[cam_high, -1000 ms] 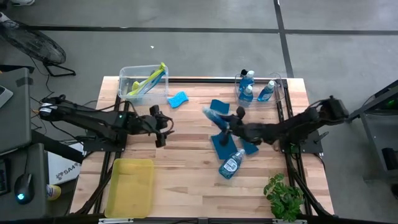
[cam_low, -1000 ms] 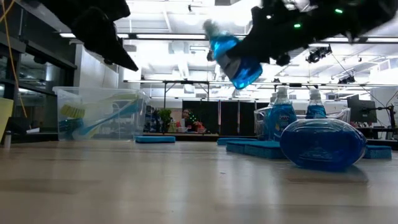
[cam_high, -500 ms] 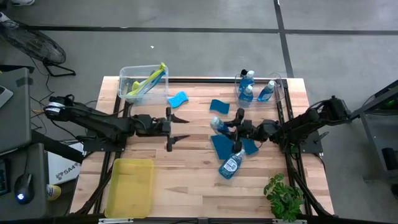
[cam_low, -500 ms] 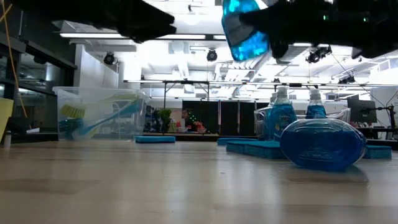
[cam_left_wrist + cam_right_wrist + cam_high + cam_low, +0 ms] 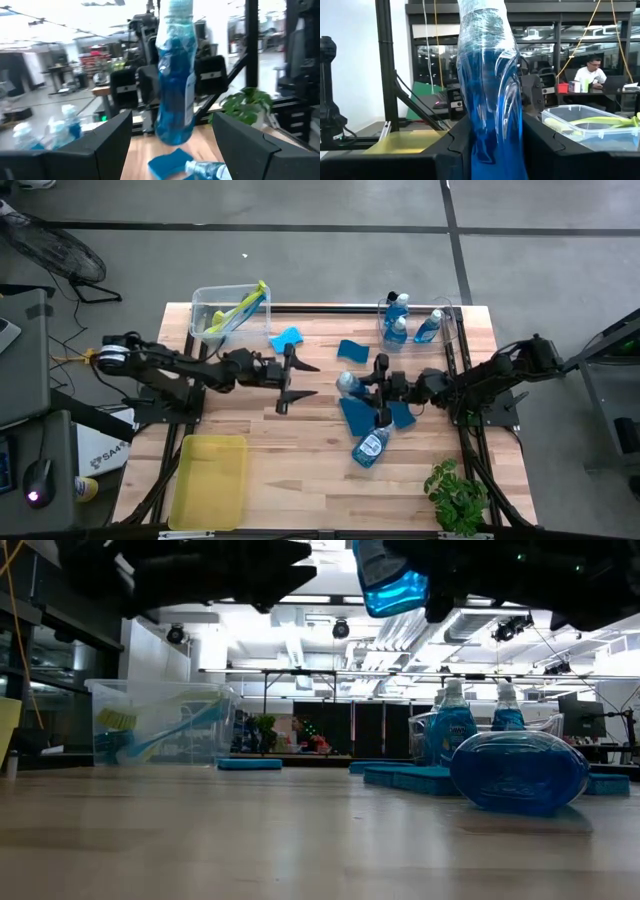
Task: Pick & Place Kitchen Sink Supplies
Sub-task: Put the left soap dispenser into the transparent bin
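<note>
From above, the right end effector (image 5: pixel 362 381) was clamped on one soap bottle (image 5: pixel 349 383), held over the middle of the counter (image 5: pixel 300 470). The left end effector (image 5: pixel 297 379), fingers apart and empty, pointed at it from just beside. A second bottle (image 5: pixel 371 446) lay on the counter near three flat sponges (image 5: pixel 354 415); a fourth sponge (image 5: pixel 285 339) lay by the left bin (image 5: pixel 203 305), which held the yellow-green brushes (image 5: pixel 240 307), too overlapped to count. Three more bottles (image 5: pixel 398 320) stood in the right bin (image 5: pixel 452 315). A yellow tray (image 5: pixel 209 480) sat at the near left.

At counter level, the held bottle (image 5: pixel 390 580) hung high, the lying bottle (image 5: pixel 518 772) below.

The left wrist view showed the held bottle (image 5: pixel 175 80) upright between wide-spread fingers (image 5: pixel 107 142).

The right wrist view showed both fingers (image 5: pixel 545 142) pressed against it (image 5: pixel 490 90).
</note>
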